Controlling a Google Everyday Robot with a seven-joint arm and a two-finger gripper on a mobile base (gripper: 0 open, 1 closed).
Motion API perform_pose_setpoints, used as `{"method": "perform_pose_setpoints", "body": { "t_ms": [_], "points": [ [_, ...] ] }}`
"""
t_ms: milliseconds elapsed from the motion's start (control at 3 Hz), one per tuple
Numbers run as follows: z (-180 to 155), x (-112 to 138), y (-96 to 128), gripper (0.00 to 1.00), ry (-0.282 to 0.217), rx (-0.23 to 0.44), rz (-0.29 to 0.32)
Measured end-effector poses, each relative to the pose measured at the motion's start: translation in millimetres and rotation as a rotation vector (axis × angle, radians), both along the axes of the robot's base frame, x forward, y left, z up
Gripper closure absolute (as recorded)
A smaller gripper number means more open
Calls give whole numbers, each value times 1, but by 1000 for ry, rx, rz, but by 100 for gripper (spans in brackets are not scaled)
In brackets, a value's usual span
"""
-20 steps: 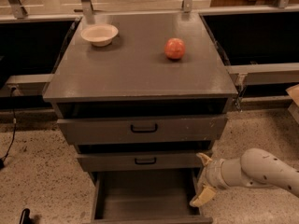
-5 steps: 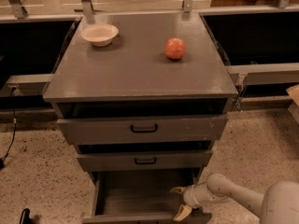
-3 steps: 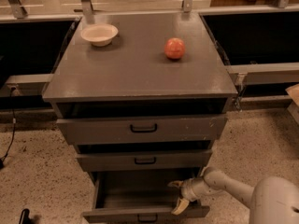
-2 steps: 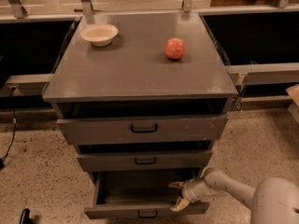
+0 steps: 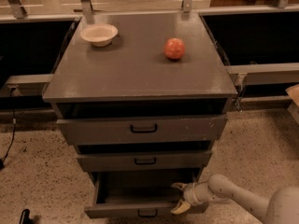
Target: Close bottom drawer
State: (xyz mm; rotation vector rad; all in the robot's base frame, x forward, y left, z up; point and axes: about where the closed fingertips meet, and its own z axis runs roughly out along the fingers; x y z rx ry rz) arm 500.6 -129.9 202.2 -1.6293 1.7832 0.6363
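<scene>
The bottom drawer (image 5: 140, 210) is the lowest of the grey-brown cabinet's three. It stands partly pulled out, its inside in shadow, with a small black loop handle (image 5: 147, 213) on its front panel. My gripper (image 5: 179, 197) comes in from the lower right on a white arm. Its two pale fingers are spread, one above and one below, at the right end of the drawer's front panel. It holds nothing.
The top drawer (image 5: 142, 129) and the middle drawer (image 5: 145, 160) stand slightly ajar. On the cabinet top (image 5: 140, 73) sit a white bowl (image 5: 99, 34) at the back left and a red apple (image 5: 174, 48). A black cable (image 5: 9, 139) lies on the speckled floor at left.
The bottom drawer has slid back towards the cabinet, with less of its inside showing. My gripper has moved from beside the drawer to its front right corner and inward with it.
</scene>
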Motion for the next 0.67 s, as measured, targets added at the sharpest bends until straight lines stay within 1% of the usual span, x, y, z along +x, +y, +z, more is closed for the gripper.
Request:
{"method": "perform_pose_setpoints", "body": {
  "t_ms": [333, 667],
  "points": [
    [29, -26, -5, 30, -20, 69, 0],
    [47, -71, 1, 57, -8, 114, 61]
  ]
}}
